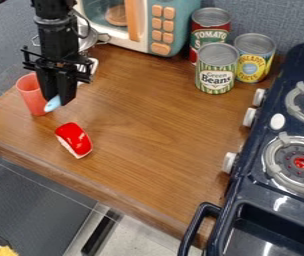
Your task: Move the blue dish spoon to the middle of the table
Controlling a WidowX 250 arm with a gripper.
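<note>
The gripper [59, 98] hangs down over the left part of the wooden table [141, 120], beside a red cup. Between its fingertips shows the light blue end of the spoon [52, 104], and the gripper is shut on it. The white head of the spoon shows past the gripper's right side.
The red cup [31, 95] stands just left of the gripper. A red and white toy piece [74, 139] lies nearer the front edge. A toy microwave [141, 22] and cans [217, 67] are at the back; a dark blue stove [275, 165] borders the right side.
</note>
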